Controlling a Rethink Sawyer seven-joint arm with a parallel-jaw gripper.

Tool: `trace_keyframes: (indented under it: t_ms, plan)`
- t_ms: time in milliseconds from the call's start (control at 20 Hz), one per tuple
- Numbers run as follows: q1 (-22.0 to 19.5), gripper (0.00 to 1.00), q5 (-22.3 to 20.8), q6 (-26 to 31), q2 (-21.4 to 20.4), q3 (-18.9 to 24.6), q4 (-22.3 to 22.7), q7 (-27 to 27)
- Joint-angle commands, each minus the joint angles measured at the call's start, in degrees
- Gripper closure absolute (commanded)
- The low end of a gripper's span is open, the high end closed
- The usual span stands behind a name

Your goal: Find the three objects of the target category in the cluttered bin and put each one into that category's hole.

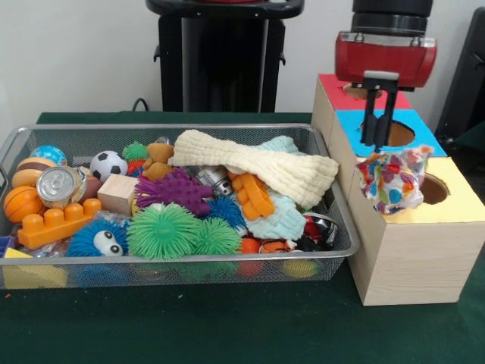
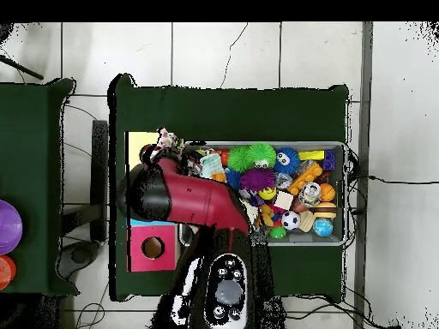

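The hand [image 1: 377, 142] apparently pinches a patterned cloth [image 1: 392, 180] beside the yellow hole [image 1: 433, 189].

White wall [image 1: 76, 53], cracked pale floor tiles [image 2: 223, 56]

Multicoloured spotted cloth [image 1: 392, 180] crumpled, draped beside yellow hole [image 1: 433, 189], seemingly touching rim.

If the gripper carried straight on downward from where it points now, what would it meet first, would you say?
Probably the yellow-topped section of the wooden box, near its hole; the gripper hangs just above it, though depth is unclear.
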Motion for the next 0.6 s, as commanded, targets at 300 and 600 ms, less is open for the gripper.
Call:
trace_keyframes:
  t_ms: [300, 600]
  plan:
    - [-6.1, 1.0, -3.4, 11.1, 0.2, 7.2, 0.3, -0.9]
    - [-5.5, 1.0, -3.7, 10.3, 0.4, 7.1, 0.5, 0.6]
